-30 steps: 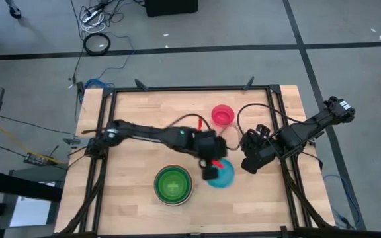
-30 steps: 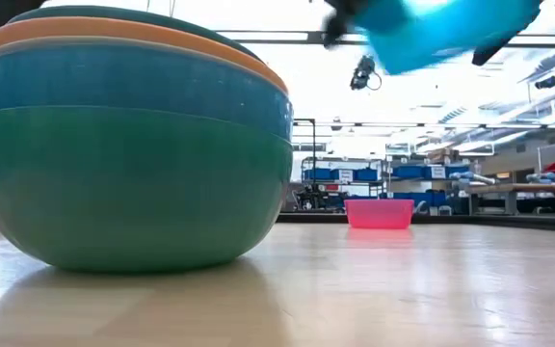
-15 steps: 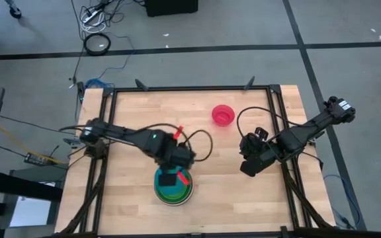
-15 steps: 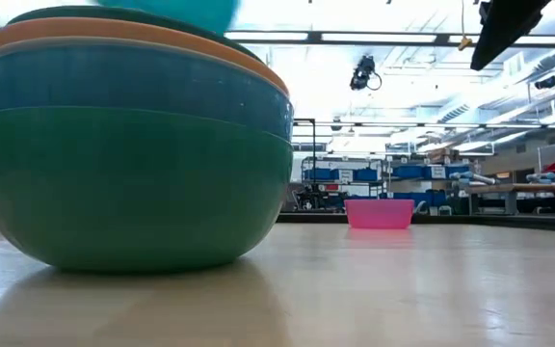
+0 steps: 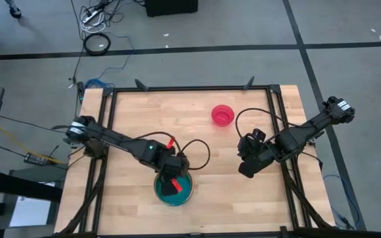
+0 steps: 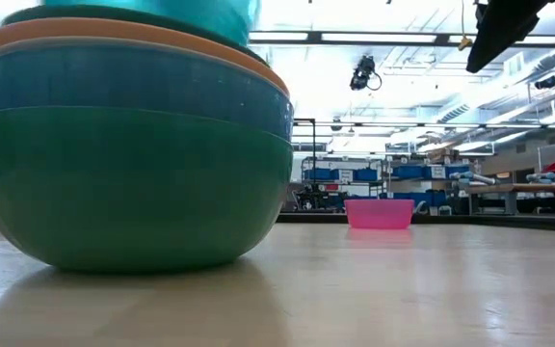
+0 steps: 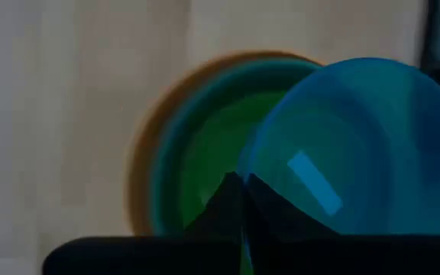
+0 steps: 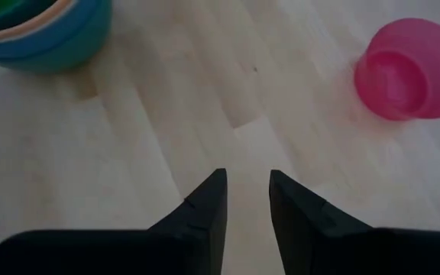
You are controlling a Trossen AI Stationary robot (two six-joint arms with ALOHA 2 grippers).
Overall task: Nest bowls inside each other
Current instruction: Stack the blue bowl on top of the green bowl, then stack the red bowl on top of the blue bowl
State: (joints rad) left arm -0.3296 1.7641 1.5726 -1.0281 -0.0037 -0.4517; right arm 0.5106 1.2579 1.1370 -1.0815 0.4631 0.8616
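While the left tool (image 5: 172, 184) hangs over the nested stack of round plastic bowls (image 5: 173, 188) at the desk's (image 5: 137, 112) near edge, the high view shows you a cyan plastic bowl (image 5: 179, 192) now covering the lime green interior that lay open a second ago, when that bowl was still out beside the right arm. The right tool (image 5: 246, 168) waits over bare wood right of centre, and the small pink plastic bowl (image 5: 222, 115) stands alone toward the far edge, well apart from the stack.

Low view: the stack (image 6: 133, 145) fills the left half, teal outermost, then blue and orange rims; the cyan bowl (image 6: 162, 12) has come down to its top. The pink bowl (image 6: 379, 213) sits far behind.

Left wrist view: the fingers (image 7: 231, 206) are together, pinching the cyan bowl's (image 7: 350, 145) rim, which overlaps the green interior (image 7: 205, 153) off-centre; whether it is fully seated cannot be told.

Right wrist view: the fingers (image 8: 205, 202) stand apart, empty, with the pink bowl (image 8: 407, 69) ahead.

You may judge the cyan bowl nearly placed, leaving release and the pink bowl.
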